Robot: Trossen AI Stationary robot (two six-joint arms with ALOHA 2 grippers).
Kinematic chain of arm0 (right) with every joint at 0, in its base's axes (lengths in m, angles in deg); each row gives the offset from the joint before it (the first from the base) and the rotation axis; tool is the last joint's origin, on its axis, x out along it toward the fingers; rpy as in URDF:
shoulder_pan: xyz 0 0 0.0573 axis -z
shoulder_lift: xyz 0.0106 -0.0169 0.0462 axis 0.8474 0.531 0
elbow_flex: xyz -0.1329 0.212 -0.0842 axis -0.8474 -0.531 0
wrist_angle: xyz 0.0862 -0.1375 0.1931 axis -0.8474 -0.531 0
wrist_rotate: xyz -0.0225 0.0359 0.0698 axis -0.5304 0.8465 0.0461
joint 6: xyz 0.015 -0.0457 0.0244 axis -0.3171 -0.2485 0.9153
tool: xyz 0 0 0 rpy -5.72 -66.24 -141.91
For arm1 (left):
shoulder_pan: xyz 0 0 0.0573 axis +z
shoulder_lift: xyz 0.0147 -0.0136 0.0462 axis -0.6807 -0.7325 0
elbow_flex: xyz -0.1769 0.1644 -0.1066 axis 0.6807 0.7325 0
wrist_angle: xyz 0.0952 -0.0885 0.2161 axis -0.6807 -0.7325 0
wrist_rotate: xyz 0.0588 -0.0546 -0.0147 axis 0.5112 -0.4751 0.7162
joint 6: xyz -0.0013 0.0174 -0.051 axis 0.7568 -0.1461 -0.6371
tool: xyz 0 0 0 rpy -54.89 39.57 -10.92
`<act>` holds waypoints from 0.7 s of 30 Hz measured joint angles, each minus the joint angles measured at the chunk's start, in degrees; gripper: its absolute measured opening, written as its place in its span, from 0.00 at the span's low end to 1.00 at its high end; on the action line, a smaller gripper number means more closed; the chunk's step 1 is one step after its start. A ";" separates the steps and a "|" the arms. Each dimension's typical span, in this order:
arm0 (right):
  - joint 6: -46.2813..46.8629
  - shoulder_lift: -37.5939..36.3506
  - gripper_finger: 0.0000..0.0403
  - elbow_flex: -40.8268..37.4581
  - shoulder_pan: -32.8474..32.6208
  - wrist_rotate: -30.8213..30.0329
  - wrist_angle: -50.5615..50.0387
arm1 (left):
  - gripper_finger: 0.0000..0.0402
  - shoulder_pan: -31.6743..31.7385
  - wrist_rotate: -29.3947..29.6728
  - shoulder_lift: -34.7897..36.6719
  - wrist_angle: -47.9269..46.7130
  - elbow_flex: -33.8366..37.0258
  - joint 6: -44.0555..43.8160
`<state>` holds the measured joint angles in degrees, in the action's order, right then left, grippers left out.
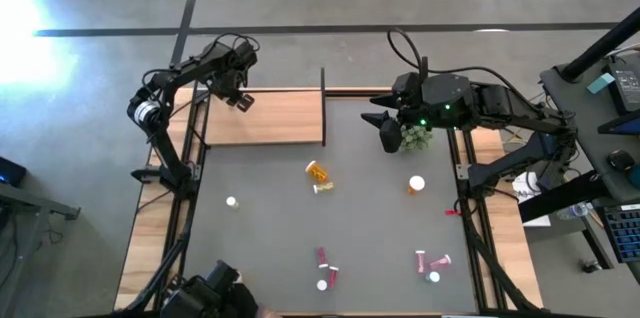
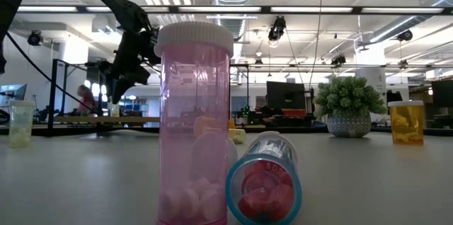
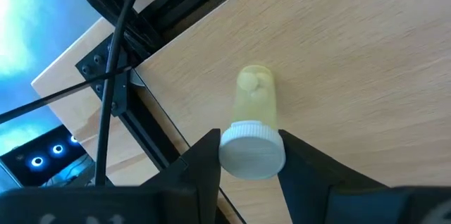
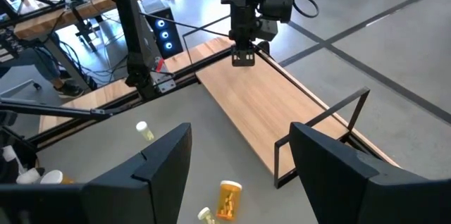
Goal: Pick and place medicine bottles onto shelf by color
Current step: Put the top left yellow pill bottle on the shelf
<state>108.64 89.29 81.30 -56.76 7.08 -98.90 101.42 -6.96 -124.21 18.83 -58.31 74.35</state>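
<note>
My left gripper (image 3: 250,159) is over the left end of the light-wood shelf (image 1: 275,118), shut on a small yellowish medicine bottle (image 3: 254,101) with a white cap. The right wrist view shows this gripper (image 4: 243,56) above the board. My right gripper (image 4: 239,175) waits open and high at the table's far right, beside the plant, with nothing between its fingers. More bottles lie or stand on the grey mat: an orange one on its side (image 1: 317,172), an upright orange one (image 1: 416,185), a white-capped one (image 1: 232,202), and pink ones (image 1: 327,270) (image 1: 430,263) near the front edge. My left gripper pinches the bottle's white cap (image 3: 252,152) between its two fingers, one on each side. The fingers come from above, pointing steeply down. The bottle's body points down toward the shelf board. Whether its base touches the board, I cannot tell.
A thin black upright post (image 1: 323,108) stands at the shelf's right end. A small green plant (image 1: 415,138) sits at the far right by my right gripper. In the low view a tall pink bottle (image 2: 195,126) and a fallen one (image 2: 264,186) stand close to the camera.
</note>
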 joint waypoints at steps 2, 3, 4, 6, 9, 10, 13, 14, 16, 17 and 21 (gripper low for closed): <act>-0.01 0.00 0.57 -0.02 -0.01 -0.01 -0.01 | 0.30 0.02 -1.00 -0.01 -0.24 0.06 0.01; 0.00 0.00 0.57 -0.02 -0.02 -0.02 0.00 | 0.32 0.02 -1.70 -0.07 -0.33 0.13 0.03; 0.00 0.00 0.57 -0.02 0.00 0.00 -0.02 | 0.33 0.00 -1.85 -0.09 -0.28 0.13 0.08; 0.00 0.00 0.57 -0.02 0.00 0.00 0.00 | 0.36 -0.02 -2.10 -0.11 -0.29 0.13 0.08; 0.00 0.00 0.57 -0.02 -0.02 -0.02 -0.02 | 0.37 -0.02 -2.10 -0.11 -0.27 0.13 0.08; 0.00 0.00 0.57 0.00 0.00 0.00 -0.02 | 0.37 -0.02 -2.09 -0.10 -0.28 0.13 0.09; -0.01 0.00 0.57 -0.01 0.00 -0.01 -0.02 | 0.38 -0.02 -2.08 -0.09 -0.29 -0.03 0.09; -0.01 0.00 0.57 -0.02 -0.01 -0.01 -0.02 | 0.38 -0.02 -2.06 -0.09 -0.24 -0.21 0.10; 0.00 0.00 0.57 -0.02 -0.01 -0.02 -0.02 | 0.38 -0.02 -1.67 -0.09 -0.21 -0.53 0.12; 0.00 0.00 0.57 -0.02 0.00 -0.01 -0.02 | 0.38 -0.02 -1.46 -0.09 -0.23 -0.67 0.14; -0.02 0.00 0.57 -0.02 0.00 -0.02 -0.02 | 0.38 -0.02 -0.22 -0.09 -0.07 -1.38 1.64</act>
<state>108.62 89.29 81.27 -56.76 7.07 -98.92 101.40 -7.19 -124.30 18.76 -59.68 76.00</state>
